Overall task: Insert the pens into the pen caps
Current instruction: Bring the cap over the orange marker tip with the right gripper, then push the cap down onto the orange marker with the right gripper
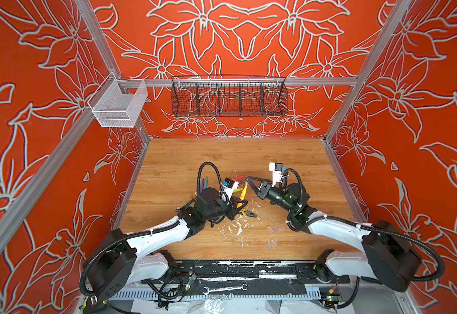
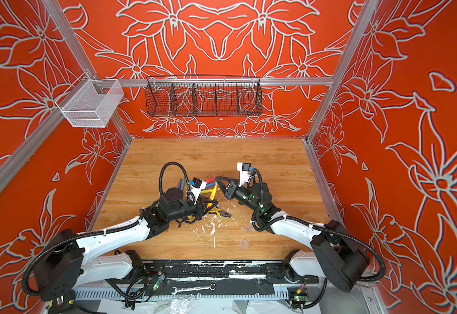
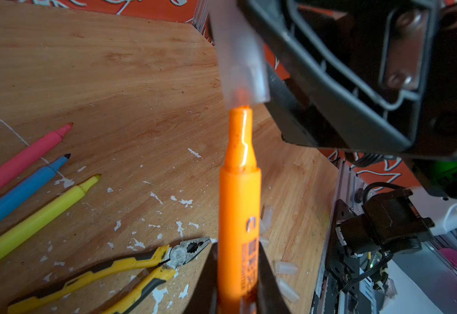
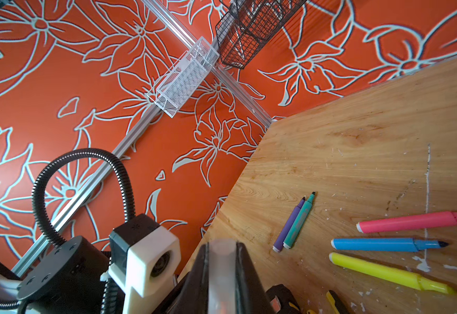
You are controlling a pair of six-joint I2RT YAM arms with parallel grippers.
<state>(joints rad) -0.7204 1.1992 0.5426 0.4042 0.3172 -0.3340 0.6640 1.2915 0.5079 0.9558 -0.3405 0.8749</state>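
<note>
2 overhead top views sharing table [image 1: 181,157], 2 close wrist views sharing pens [image 3: 31,225]

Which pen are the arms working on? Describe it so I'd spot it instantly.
Look at the middle of the wooden table, where the two arms meet. The orange pen is gripped in the left tool, its tip at a clear cap; the other pens lie flat.
</note>
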